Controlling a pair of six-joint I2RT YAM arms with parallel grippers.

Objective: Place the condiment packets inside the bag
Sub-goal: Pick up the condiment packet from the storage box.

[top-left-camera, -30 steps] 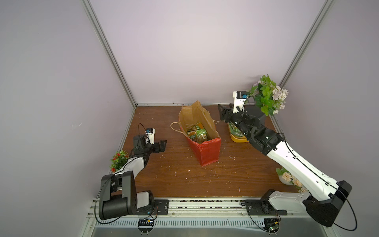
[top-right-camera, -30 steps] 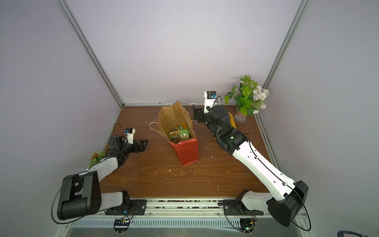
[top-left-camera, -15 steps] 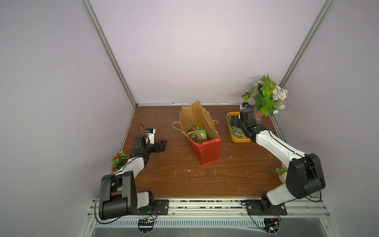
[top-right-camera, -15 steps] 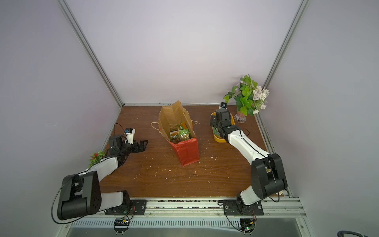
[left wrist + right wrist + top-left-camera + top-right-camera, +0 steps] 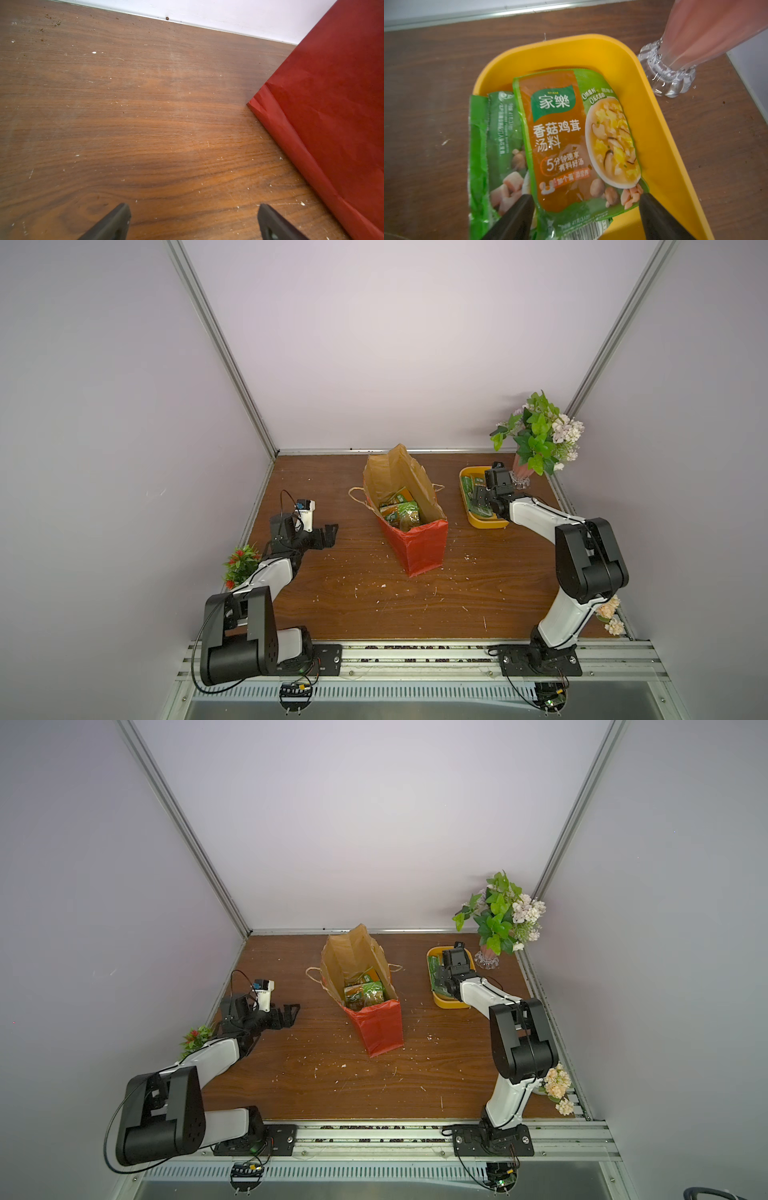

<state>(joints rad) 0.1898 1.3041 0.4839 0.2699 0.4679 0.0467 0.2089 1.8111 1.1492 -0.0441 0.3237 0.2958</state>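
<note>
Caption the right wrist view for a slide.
Open right hand poised over orange-and-green glossy sachet in yellow plastic tub.

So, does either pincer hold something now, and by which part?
Nothing is held. The right pincer stands open over the orange packet in the yellow tub; the left pincer is open and empty.

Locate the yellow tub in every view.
In a top view: yellow tub, right of the bag.
In a top view: again right of the bag.
Left wrist: not in it.
Right wrist: centre, holding packets.
Shared landmark: glass vase beside it.
</note>
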